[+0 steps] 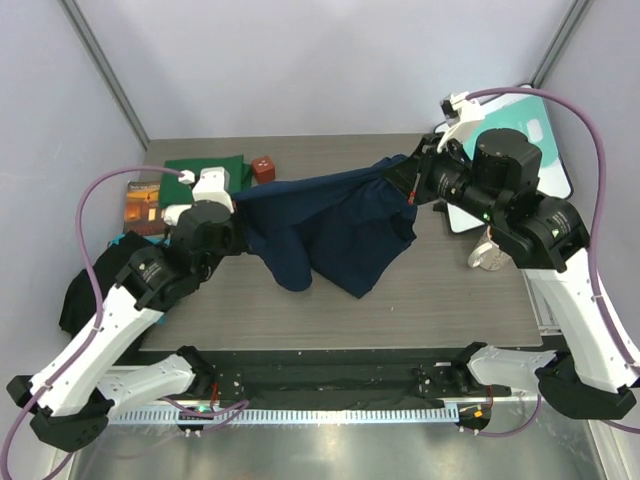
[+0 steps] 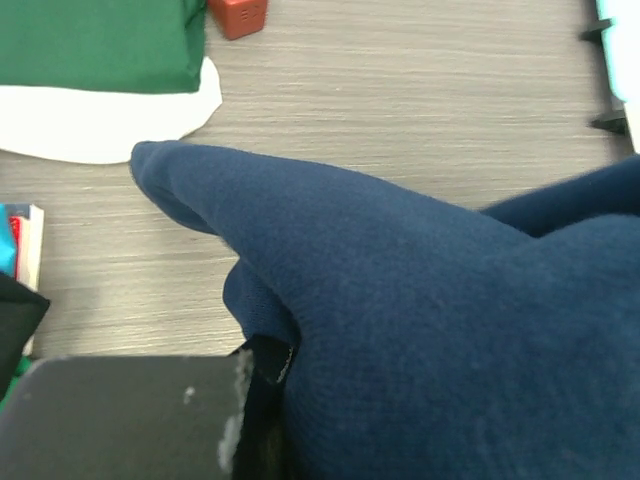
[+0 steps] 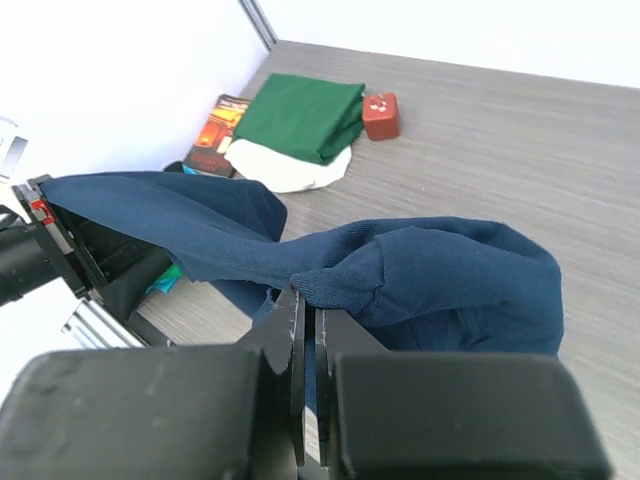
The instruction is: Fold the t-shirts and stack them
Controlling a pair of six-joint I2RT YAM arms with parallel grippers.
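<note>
One navy shirt hangs bunched between the two arms, above the middle of the tabletop, and its lower folds sag toward the wood. The right end effector is pinched tight on a gathered fold of the navy shirt at its right end. The left end effector grips the shirt's other end. From the left wrist the cloth swallows the fingertips, leaving only one dark finger block and the fabric running into the gap beside it. From above, the left grip point is largely hidden by its own wrist.

Behind the left arm, at the far left of the tabletop, the green shirt lies folded on top of the white shirt. The white one shows only as a curved rim at the near edge of the green. A small reddish-brown cube stands just beside the green shirt's right edge.

A book with a dark orange cover lies left of the pile, partly under the arm; its cover print is too small to read. A black cloth hangs over the tabletop's left edge, half hidden by the left arm. At the far right, a teal-and-white board is mostly covered by the right arm. A small pale object below the right wrist is too indistinct to name.
</note>
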